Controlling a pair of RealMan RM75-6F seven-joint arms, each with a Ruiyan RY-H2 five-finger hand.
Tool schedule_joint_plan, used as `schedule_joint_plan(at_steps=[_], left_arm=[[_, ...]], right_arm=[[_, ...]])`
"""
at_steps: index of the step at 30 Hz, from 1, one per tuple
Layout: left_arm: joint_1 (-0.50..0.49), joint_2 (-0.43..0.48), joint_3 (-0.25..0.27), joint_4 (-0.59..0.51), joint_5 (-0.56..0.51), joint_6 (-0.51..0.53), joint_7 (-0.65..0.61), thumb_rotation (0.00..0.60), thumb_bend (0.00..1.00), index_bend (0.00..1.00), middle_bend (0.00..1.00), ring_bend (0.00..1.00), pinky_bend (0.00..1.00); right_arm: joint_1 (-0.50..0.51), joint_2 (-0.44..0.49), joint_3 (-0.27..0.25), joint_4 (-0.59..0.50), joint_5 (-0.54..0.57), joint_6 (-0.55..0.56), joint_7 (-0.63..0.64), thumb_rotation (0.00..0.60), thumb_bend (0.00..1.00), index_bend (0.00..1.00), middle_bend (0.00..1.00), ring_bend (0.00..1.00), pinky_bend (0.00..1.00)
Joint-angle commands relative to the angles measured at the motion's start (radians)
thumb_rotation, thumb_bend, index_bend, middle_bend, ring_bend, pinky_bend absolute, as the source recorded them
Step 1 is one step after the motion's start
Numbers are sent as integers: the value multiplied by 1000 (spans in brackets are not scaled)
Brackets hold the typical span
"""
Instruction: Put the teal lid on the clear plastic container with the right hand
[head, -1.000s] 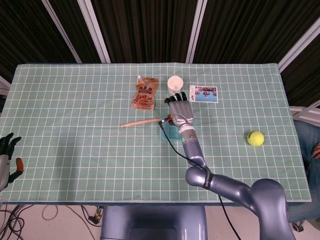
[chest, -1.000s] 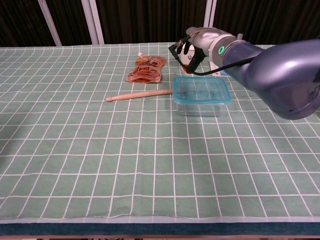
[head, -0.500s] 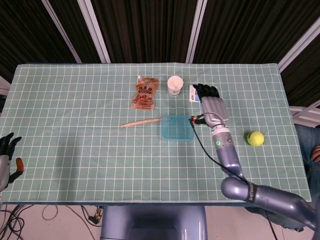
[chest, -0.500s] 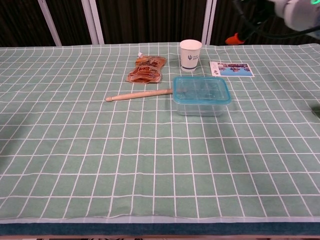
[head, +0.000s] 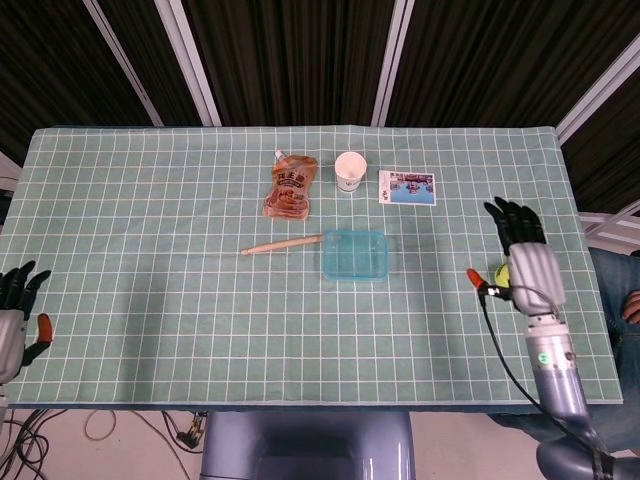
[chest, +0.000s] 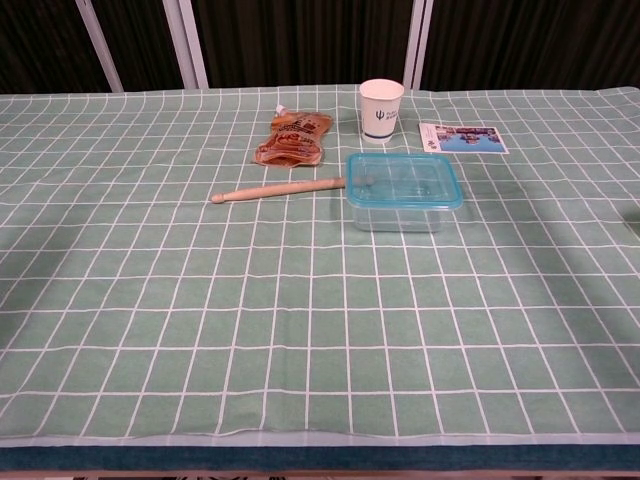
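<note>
Teal lid (chest: 404, 178) sits on the clear plastic container (chest: 400, 214) near mid-bench, its rim lined up with the walls all round in the chest view. Task looks done, by my reading. Whether the lid is snapped down or merely resting — cannot tell.

Right hand (head: 528, 262) is well off to the right edge of the bench (head: 150, 300), empty, fingers spread, hanging high over the tennis ball (head: 503, 274). Left hand (head: 15, 315) is at the far left edge, empty too, fingers apart.

Risks, as I judge them:
- an unseated lid would slide off at the first nudge to the box;
- the right hand could knock the ball rolling if it comes down — it is well above it now;
- the wooden stick (chest: 277, 189) has its tip right at the container's left wall; a bump to it could shift the box.

Orientation: the lid lies flat, top face up. Long axis runs left–right across the bench, roughly in line with the stick.
</note>
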Motion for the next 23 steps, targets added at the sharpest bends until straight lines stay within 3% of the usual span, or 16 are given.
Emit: schedule_joint_plan(at_steps=[1, 8, 23], left_arm=[[-1, -4, 10, 22, 42, 20, -1, 600, 657, 111, 0, 0, 0], [4, -8, 22, 39, 86, 44, -8, 600, 657, 111, 0, 0, 0], [5, -10, 34, 34, 105, 41, 19, 600, 655, 111, 0, 0, 0]], right_arm=[[-132, 29, -132, 71, -134, 106, 118, 600, 266, 85, 79, 2, 0], [-228, -34, -194, 214, -224, 216, 168, 600, 266, 85, 77, 0, 0], [-255, -49, -180, 258, -265, 229, 109, 600, 265, 85, 76, 0, 0]])
